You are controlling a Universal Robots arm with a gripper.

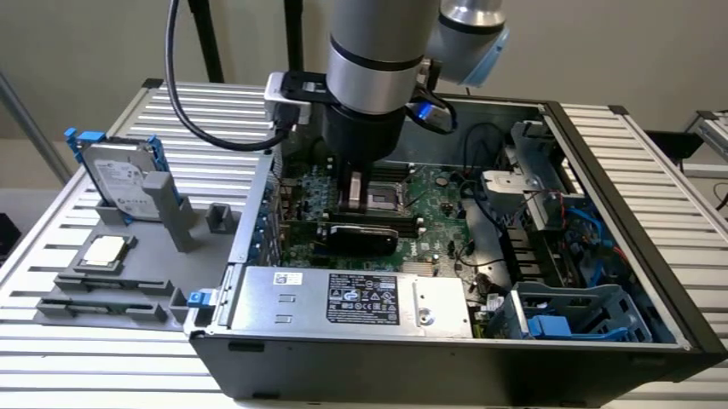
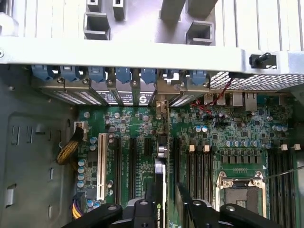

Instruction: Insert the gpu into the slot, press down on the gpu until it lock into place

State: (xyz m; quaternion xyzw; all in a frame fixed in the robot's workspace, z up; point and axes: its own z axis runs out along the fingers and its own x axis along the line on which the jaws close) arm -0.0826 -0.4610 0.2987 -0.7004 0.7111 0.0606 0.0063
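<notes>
Occupying much of the slatted counter (image 1: pixel 637 162), the open computer case (image 1: pixel 455 366) has the arm (image 1: pixel 381 51) hanging into it at centre frame. The pincer (image 1: pixel 366 194) sits directly over the gpu (image 1: pixel 358 232), which stands on edge on the motherboard (image 1: pixel 438 213), just above the silver power supply (image 1: pixel 285 298) in frame. The slot lies hidden beneath the card. The pincer is still closing, not clamped on the card.

Judgement: press straight down, card upright, load even along its top edge.

In the wrist view, the card-edge lettering (image 2: pixel 157 211) reads NVIDIA. The power-supply label (image 1: pixel 361 298) is illegible.
</notes>
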